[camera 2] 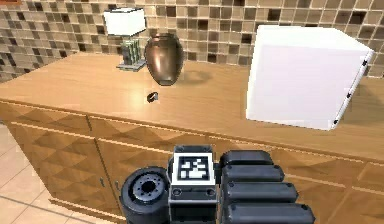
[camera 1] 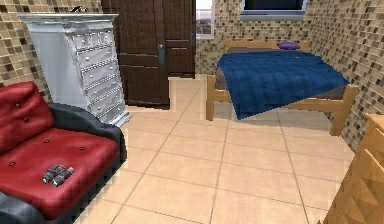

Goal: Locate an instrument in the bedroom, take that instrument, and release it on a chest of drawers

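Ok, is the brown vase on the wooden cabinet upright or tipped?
Upright: the glossy brown rounded vase stands on its narrow foot on the light wooden cabinet top, mouth upward.

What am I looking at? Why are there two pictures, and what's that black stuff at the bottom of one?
A wheeled robot with one arm took both pictures in a pretend computer house. One camera looks ahead: a bed with a blue cover, a pale chest of drawers and a red sofa. The other looks sideways, where the arm reaches: a wooden cabinet carries a small lamp, a brown vase, a tiny dark thing and a white box. The black parts are the robot's arm and probably its hand. I cannot tell whether it holds anything.
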